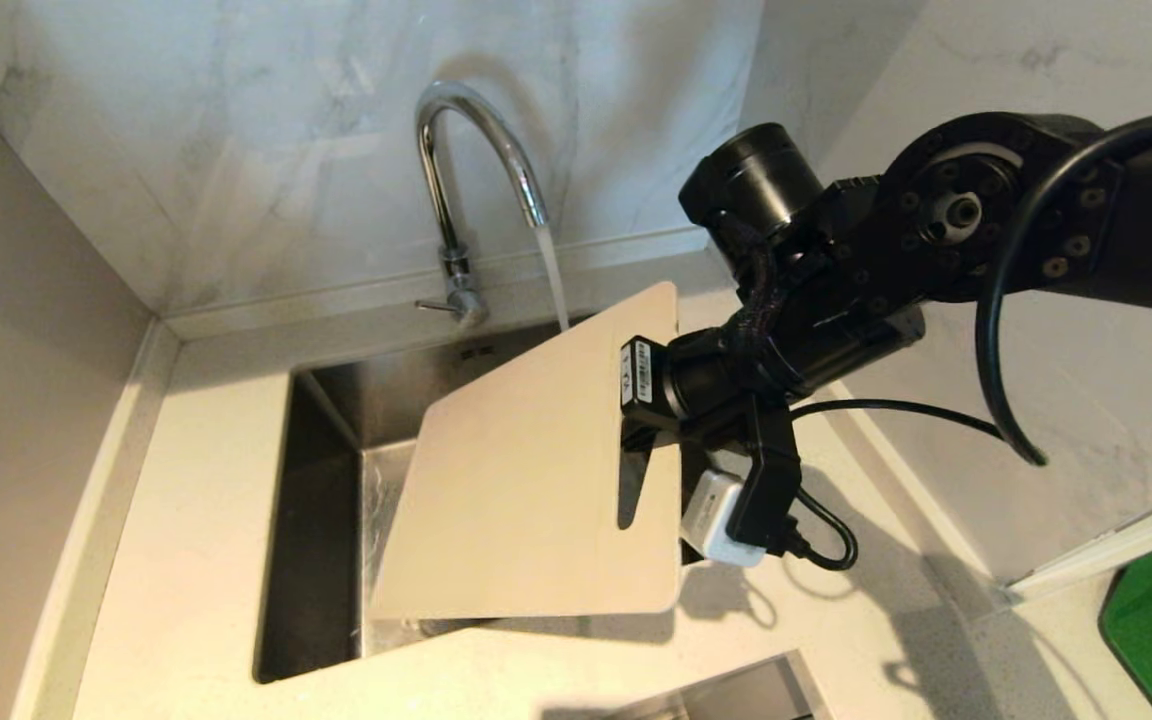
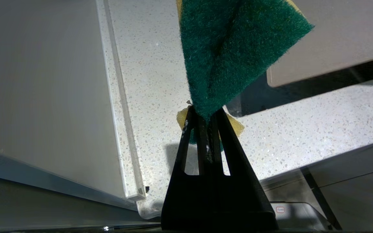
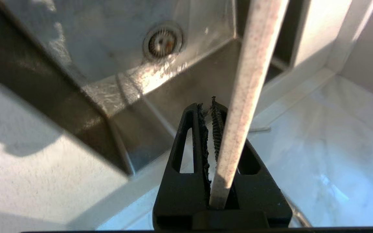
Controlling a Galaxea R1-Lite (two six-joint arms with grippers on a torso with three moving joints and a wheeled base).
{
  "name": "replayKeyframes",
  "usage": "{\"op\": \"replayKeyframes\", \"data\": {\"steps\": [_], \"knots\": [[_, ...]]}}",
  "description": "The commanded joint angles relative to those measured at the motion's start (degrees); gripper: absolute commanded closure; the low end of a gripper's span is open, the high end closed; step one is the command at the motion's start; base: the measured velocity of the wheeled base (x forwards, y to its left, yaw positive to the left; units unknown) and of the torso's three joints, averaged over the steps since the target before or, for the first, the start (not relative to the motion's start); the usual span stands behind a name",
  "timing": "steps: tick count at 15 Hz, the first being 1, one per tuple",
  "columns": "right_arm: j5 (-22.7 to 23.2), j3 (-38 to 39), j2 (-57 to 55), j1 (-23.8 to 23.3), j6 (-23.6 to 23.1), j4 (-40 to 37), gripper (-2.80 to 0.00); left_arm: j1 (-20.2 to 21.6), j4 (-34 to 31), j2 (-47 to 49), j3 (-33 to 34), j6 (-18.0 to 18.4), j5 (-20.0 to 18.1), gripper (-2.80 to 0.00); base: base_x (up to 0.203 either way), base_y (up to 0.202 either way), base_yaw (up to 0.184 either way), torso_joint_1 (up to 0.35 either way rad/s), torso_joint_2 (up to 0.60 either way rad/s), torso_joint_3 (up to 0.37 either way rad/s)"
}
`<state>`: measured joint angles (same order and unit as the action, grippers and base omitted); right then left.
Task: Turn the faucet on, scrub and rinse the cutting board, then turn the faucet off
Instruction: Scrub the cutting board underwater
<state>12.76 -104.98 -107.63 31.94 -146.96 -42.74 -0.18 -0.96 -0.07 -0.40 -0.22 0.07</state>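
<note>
Plainly, the cutting board is a thin, stiff slab of cream plastic with rounded corners and a long handle slot near one short end. It hangs tilted over the sink, its far corner just under the faucet, whose water stream drops behind that corner. The right gripper has its jaws closed on the board's edge beside the slot; in the right wrist view the edge runs between the ribbed pads and looks speckled and slightly rough. I judge the board light enough for one gripper, but once wet it should turn slippery, and a pinch on one short end leaves a long lever that may twist or slide. A hold near the slot, deep between the pads, seems the soundest.

Beside the sink, over the speckled stone counter, the left gripper is closed tight on a sponge: coarse green scouring fibre over soft yellow foam, squashed to a fold at the pinch. The sink is brushed steel with a round drain, and the faucet is polished chrome with a thin side lever.
</note>
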Motion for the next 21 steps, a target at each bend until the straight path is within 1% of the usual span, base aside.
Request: {"op": "replayKeyframes", "data": {"steps": [1,4,8,9,12,15,21], "knots": [[0.2,-3.9,-3.1,-2.6,-2.2,-0.1,0.00,0.0,0.0,0.0,0.0,0.0,0.0,0.00,0.000,0.000,0.000,0.000,0.00,0.000],[0.3,-8.3,-6.0,-5.1,-3.8,-0.1,0.00,0.0,0.0,0.0,0.1,0.0,0.0,0.00,0.000,0.000,0.000,0.000,0.00,0.000],[0.5,-8.5,-7.5,-6.9,-4.5,0.6,0.00,0.0,0.0,0.0,0.1,0.0,0.0,0.00,0.000,0.000,0.000,0.000,0.00,0.000],[0.7,-8.4,-7.7,-7.2,-4.6,1.8,0.00,0.0,0.0,0.0,0.0,0.0,0.0,0.00,0.000,0.000,0.000,0.000,0.00,0.000],[1.4,-8.5,-8.5,-7.2,-4.7,4.2,0.00,0.0,0.0,0.0,0.0,0.0,0.0,0.00,0.000,0.000,0.000,0.000,0.00,0.000],[3.7,-8.5,-9.7,-7.7,-4.2,6.9,0.00,0.0,0.0,0.0,0.0,0.0,0.0,0.00,0.000,0.000,0.000,0.000,0.00,0.000],[4.0,-8.8,-12.0,-7.8,-4.0,9.6,0.00,0.0,0.0,0.0,0.0,0.0,0.0,0.00,0.000,0.000,0.000,0.000,0.00,0.000]]}}
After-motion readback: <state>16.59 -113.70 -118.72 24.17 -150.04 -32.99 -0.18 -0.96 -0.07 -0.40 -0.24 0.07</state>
